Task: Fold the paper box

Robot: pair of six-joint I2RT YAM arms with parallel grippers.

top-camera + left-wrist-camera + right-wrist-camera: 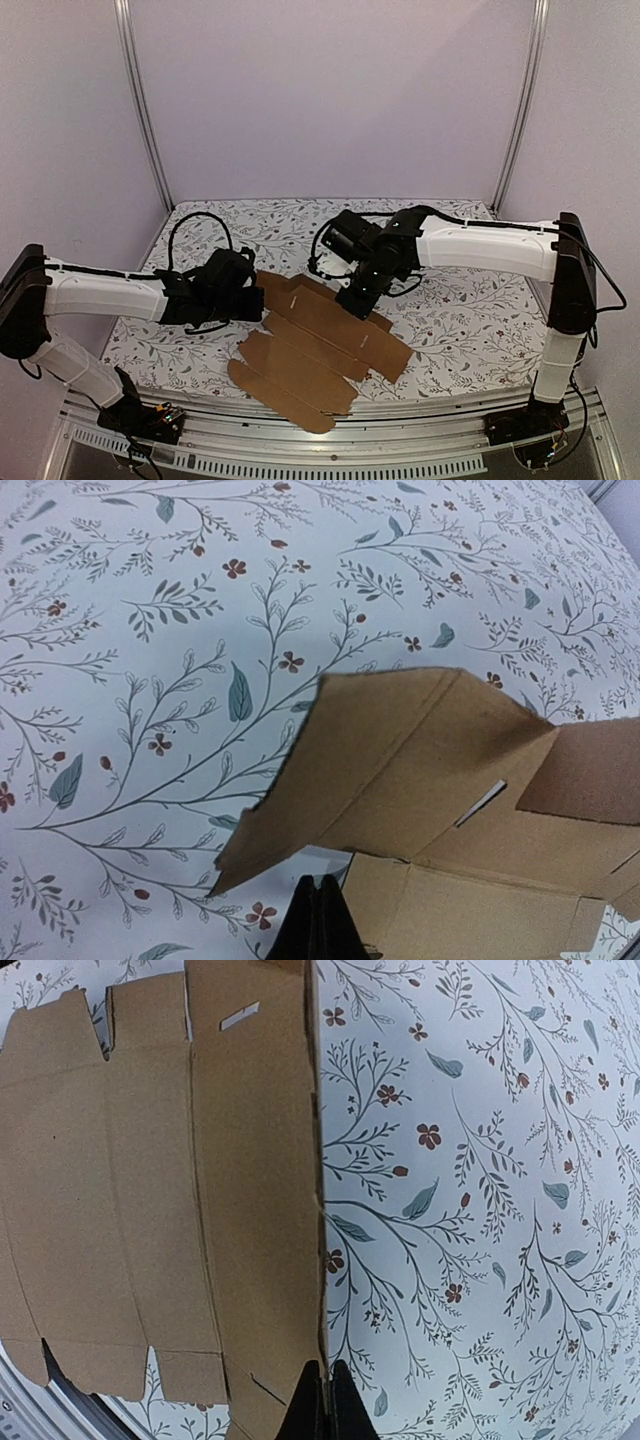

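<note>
So the paper box [320, 345] is a partly folded die-cut sheet, lying on the floral tabletop [460, 310] around the middle. Its nearest flaps reach the near edge and maybe hang over it a bit. The other panels and tabs are spread out, with only the far long wall standing. The start is that whole far long panel, folded up, with its far-left flap [390, 750] well off the cloth in the left wrist view.

The left gripper [248, 292] is at that far-left corner with its jaws closed. The right gripper [355, 298] sits on the sheet's far long edge, jaws closed too. Can't tell if either has cardboard pinched or is just pressing it.

I'd say it's barely begun: the far long wall is up, but the other walls and the tab tucks are still left.
</note>
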